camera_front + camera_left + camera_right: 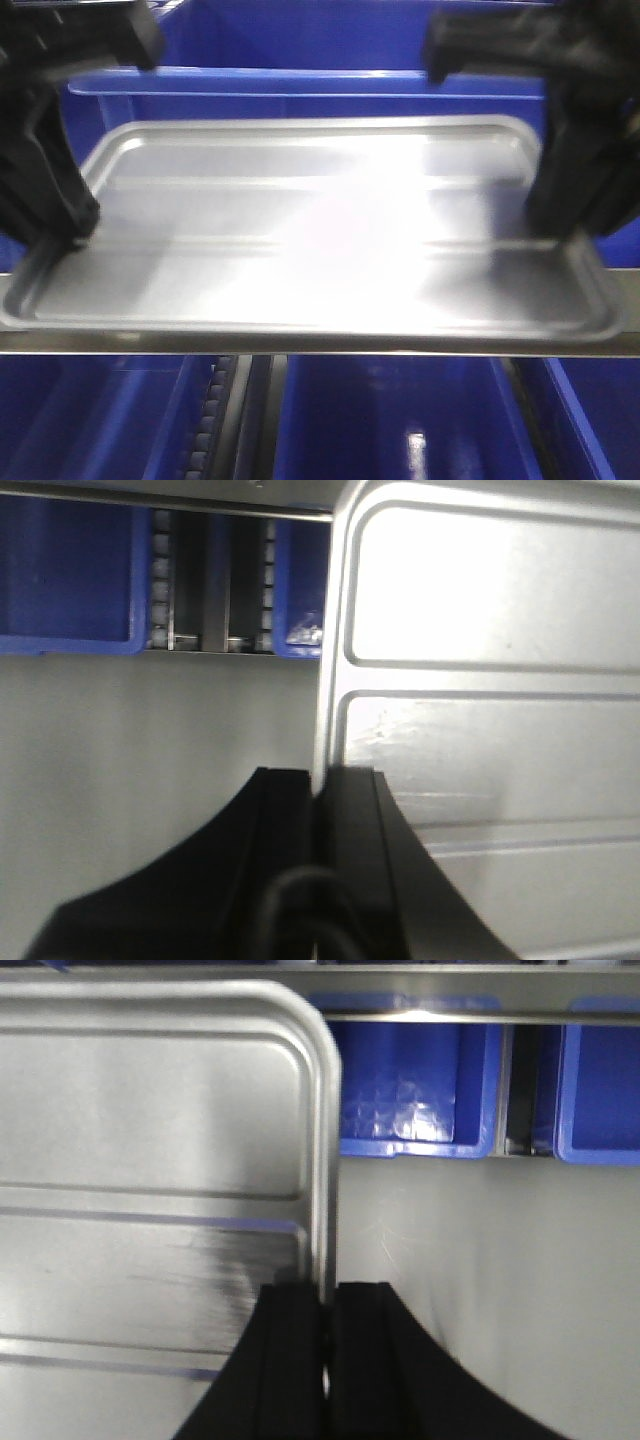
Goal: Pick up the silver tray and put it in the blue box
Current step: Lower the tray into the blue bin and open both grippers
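Observation:
The silver tray [310, 235] is held level across the front view, with its stepped centre and long ridges showing. My left gripper [70, 232] is shut on the tray's left rim, and my right gripper [560, 232] is shut on its right rim. In the left wrist view the black jaws of the left gripper [318, 780] pinch the rim of the tray [480, 680]. In the right wrist view the jaws of the right gripper [322, 1295] pinch the rim of the tray [150, 1160]. The blue box [330, 45] stands behind the tray, its pale rim just above the tray's far edge.
A metal rail [320, 345] runs under the tray's near edge. More blue crates [390, 420] sit below it, beside a roller track [205, 430]. Pale grey floor [150, 750] and more blue crates [420, 1080] show under the tray's ends.

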Controlling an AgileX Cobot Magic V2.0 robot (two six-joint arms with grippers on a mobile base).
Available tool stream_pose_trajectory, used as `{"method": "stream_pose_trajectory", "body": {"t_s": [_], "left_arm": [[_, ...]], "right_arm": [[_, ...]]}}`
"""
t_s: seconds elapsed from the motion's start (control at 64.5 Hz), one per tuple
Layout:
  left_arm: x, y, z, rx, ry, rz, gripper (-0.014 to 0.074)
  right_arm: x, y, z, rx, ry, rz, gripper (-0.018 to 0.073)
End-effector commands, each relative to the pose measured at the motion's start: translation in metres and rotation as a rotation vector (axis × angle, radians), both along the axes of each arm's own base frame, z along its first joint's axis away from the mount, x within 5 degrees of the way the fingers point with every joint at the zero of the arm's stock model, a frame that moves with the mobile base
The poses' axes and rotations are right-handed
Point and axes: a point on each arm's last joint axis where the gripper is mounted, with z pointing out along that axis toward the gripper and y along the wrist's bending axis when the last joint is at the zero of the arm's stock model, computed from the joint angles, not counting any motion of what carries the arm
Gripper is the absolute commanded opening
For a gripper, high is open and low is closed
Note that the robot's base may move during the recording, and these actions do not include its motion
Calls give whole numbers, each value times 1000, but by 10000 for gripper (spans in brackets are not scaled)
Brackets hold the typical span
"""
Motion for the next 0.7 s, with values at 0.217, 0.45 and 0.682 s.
{"method": "stream_pose_trajectory", "body": {"t_s": [0.217, 0.45, 0.682], "left_arm": [[-4, 4, 61, -62, -252, -62, -104], [23, -8, 101, -74, -437, -71, -104], [80, -29, 130, -126, -541, -59, -104]], "right_arm": [[-5, -26, 57, 18, -257, -2, 49], [17, -23, 97, 36, -432, -26, 54], [67, -18, 125, 39, -576, -7, 53]]}}
